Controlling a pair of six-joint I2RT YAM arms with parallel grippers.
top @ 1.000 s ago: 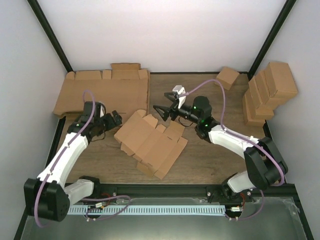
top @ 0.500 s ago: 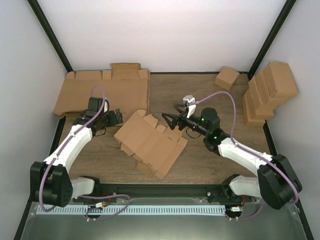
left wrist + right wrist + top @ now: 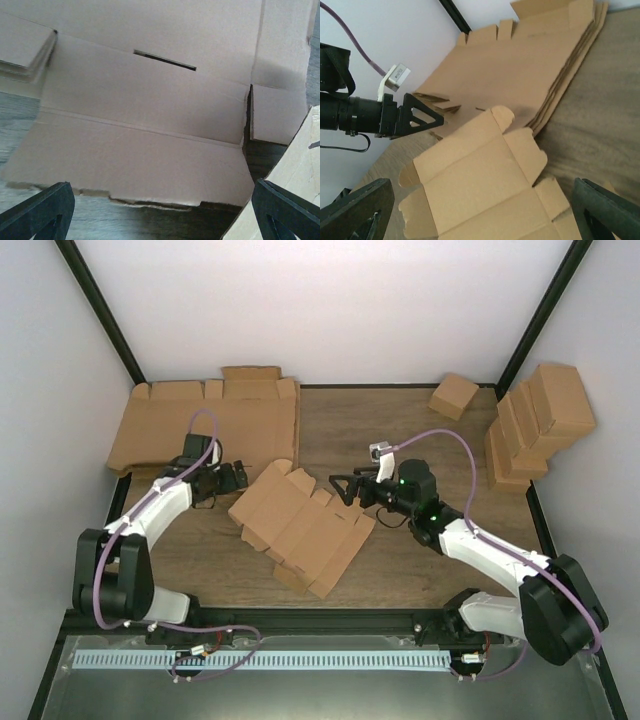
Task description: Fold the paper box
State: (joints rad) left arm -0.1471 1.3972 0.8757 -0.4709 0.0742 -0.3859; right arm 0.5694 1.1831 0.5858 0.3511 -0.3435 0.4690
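Observation:
The paper box (image 3: 302, 525) lies unfolded as a flat brown die-cut piece with flaps in the middle of the table. My left gripper (image 3: 238, 476) is open and empty, just left of the box's far left corner. In the left wrist view my left gripper (image 3: 160, 220) faces the large sheets, with the box's edge (image 3: 302, 167) at the right. My right gripper (image 3: 340, 487) is open and empty, just off the box's far right flaps. In the right wrist view my right gripper (image 3: 480, 215) looks across the box (image 3: 485, 192) at the left gripper (image 3: 415, 117).
A stack of large notched cardboard sheets (image 3: 205, 425) lies at the back left and also shows in the left wrist view (image 3: 145, 105) and the right wrist view (image 3: 530, 70). A small cube carton (image 3: 453, 395) sits at the back right. Several folded cartons (image 3: 535, 425) lean at the right wall.
My right gripper has come down and nearer, toward the box's far right flaps. My left arm has shifted, with its gripper staying by the box's left corner. The box has not moved.

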